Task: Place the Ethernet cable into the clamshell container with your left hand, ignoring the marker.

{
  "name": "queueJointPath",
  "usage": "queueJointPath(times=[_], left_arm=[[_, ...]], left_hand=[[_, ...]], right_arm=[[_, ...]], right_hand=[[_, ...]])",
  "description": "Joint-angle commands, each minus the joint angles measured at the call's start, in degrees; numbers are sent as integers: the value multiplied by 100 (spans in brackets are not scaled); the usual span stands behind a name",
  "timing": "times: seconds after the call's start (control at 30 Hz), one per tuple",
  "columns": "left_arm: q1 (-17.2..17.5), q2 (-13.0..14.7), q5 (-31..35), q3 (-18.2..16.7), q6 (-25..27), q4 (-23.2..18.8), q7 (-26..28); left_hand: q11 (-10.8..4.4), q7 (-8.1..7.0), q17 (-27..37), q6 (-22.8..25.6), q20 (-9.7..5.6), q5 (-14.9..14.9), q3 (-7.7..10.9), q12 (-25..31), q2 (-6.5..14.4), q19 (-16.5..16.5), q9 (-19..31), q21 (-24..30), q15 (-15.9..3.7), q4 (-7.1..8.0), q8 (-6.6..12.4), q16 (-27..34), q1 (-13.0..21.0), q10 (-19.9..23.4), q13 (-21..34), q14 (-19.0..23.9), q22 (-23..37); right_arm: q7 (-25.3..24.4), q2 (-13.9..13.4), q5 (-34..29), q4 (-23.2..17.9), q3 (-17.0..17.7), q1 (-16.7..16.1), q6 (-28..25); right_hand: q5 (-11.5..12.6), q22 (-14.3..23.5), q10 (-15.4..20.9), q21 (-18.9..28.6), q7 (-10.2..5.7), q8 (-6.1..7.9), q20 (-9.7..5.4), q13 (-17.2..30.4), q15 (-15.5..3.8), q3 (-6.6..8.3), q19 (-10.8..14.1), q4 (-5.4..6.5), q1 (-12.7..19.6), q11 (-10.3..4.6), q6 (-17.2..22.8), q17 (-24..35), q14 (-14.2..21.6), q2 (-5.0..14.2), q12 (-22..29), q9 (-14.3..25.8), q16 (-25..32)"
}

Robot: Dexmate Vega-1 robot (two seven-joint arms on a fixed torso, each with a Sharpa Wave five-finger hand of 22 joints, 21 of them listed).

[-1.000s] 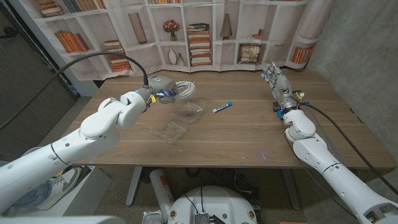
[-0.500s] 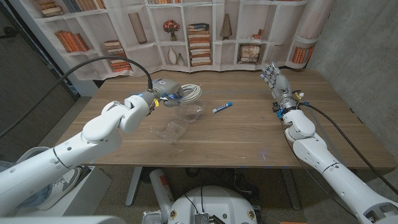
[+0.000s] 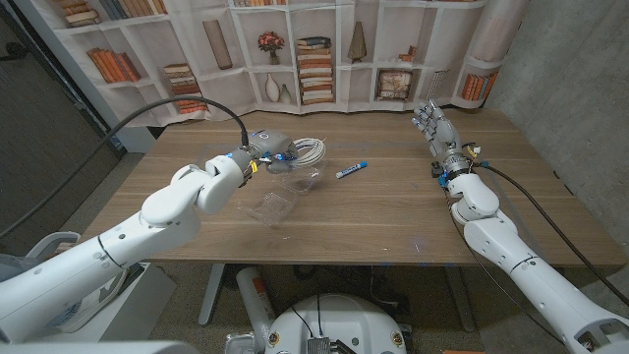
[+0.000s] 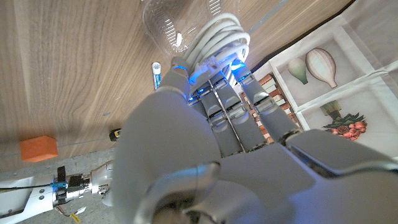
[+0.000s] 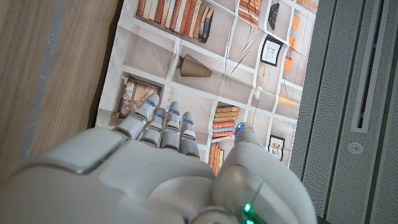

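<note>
My left hand (image 3: 267, 149) holds a coiled white Ethernet cable (image 3: 308, 149) above the table, just behind the open clear clamshell container (image 3: 287, 189). The container's two halves lie at the table's middle left, one nearer the hand and one nearer the front. In the left wrist view the cable coil (image 4: 217, 37) sticks out past my left hand's fingers (image 4: 230, 118), with a clear container half (image 4: 171, 25) beyond it. A blue-capped white marker (image 3: 351, 169) lies right of the container. My right hand (image 3: 435, 129) stands at the table's far right, fingers apart, holding nothing.
A bookshelf backdrop (image 3: 314, 49) hangs behind the table's far edge. Black cables run from both wrists. In the left wrist view the marker (image 4: 157, 73) and my right hand (image 4: 93, 182) show far off, and an orange block (image 4: 38, 149) sits on the table.
My left hand has carried the cable to the right, from the table's back left toward the container. The right arm has not moved.
</note>
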Motion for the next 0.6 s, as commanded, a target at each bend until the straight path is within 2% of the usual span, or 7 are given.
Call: queueJointPath(times=[0.03, 0.6], left_arm=[[-181, -261, -128, 213, -196, 409, 67], [-116, -340, -217, 348, -47, 505, 81]], left_hand=[[-174, -337, 16, 814, -504, 38, 97, 13, 120, -51, 24, -8, -386, 97, 20, 32, 74, 153, 15, -23, 6], [-175, -349, 15, 810, -493, 33, 88, 12, 101, -82, 26, -19, -379, 115, 11, 27, 41, 138, 19, -62, 8]], right_arm=[[7, 3, 23, 36, 14, -10, 20], [80, 17, 65, 129, -23, 30, -13]], right_hand=[[30, 18, 23, 24, -5, -14, -50, 16, 13, 13, 41, -12, -37, 7, 46, 14, 40, 4, -23, 24, 0], [30, 18, 29, 25, -6, -13, -49, 17, 17, 10, 44, -20, -40, 7, 50, 14, 47, 9, -23, 24, 2]])
